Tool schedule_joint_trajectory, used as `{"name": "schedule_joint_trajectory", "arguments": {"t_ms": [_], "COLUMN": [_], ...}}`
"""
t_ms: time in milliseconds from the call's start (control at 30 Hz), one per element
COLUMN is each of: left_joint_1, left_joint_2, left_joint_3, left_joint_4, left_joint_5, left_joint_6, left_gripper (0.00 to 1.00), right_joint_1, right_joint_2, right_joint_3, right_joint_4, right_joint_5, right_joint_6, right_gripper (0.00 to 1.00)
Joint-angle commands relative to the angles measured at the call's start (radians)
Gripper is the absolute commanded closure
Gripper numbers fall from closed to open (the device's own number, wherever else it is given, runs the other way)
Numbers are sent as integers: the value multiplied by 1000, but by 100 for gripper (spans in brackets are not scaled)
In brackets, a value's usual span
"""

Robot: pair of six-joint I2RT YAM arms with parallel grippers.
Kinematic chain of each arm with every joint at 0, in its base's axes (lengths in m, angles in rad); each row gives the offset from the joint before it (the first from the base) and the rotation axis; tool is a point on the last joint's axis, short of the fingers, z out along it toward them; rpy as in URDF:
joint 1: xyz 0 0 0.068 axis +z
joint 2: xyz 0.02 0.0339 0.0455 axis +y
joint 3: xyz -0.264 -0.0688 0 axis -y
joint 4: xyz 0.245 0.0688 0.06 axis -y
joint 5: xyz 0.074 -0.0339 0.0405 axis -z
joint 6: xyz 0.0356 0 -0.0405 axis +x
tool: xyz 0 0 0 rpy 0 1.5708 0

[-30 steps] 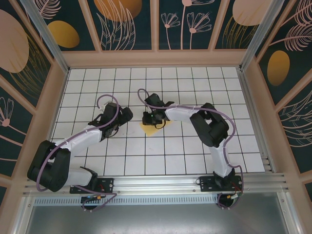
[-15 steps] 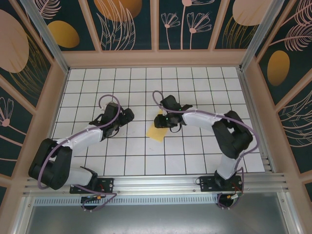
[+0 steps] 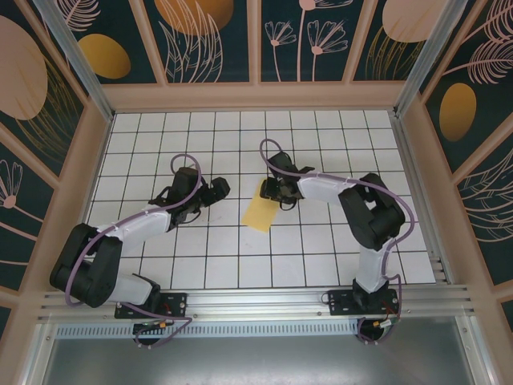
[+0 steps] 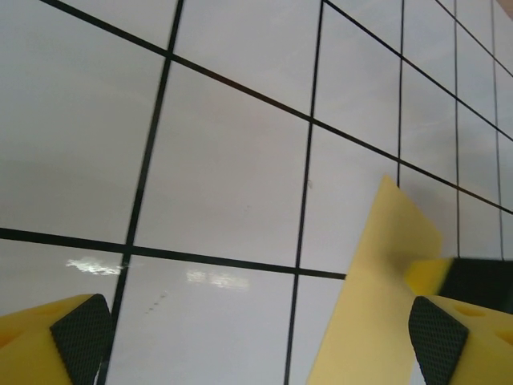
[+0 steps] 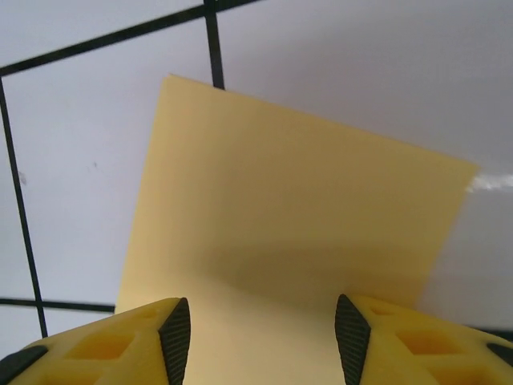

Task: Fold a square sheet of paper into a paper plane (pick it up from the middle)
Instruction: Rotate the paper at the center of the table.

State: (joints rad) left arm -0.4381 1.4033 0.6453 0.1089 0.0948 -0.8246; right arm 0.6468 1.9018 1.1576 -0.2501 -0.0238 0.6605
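Right gripper is hovering with jaws parted, gripping nothing, over one edge of the yellow sheet of paper, which is lying folded near the middle of the tiled table. Left gripper is waiting wide open nearby. Unheld, the fold may be springing open, and a closing finger could be dragging it askew.

Table: white, glossy top, ruled into square tiles by black lines. Tan raised border on the left, far and right sides; metal rail along the near edge.
On it: one paper, plain yellow, a folded rectangular sheet, lying near the middle, skewed to the grid and crossing tile lines.
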Motion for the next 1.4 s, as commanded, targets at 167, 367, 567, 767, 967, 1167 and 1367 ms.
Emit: {"name": "schedule_joint_trajectory", "arguments": {"t_ms": [167,367,567,767,967,1167,1367], "left_joint_1": [7,4,-39,-88,-121,-133,-146], "left_joint_2": [15,49,56,77,174,216,239], "left_joint_3": [-8,-43,-52,-31,22,60,86], "left_joint_4": [84,165,141,95,73,40,-13], "left_joint_5": [158,260,272,251,250,245,244], "left_joint_6": [31,-34,-110,-140,-139,-135,-119], "left_gripper": [4,10,21,35,42,42,39], "right_joint_1": [-10,-19,-24,-22,-29,-39,-58], "right_joint_2": [99,159,97,18,92,136,168], "right_joint_3": [72,111,128,127,144,150,107], "right_joint_4": [10,32,52,36,21,-9,-19], "right_joint_5": [-68,-172,-171,-184,-223,-223,-222], "right_joint_6": [-73,-131,-121,-93,-100,-117,-116], "right_gripper": [48,49,56,60,63,63,63]}}
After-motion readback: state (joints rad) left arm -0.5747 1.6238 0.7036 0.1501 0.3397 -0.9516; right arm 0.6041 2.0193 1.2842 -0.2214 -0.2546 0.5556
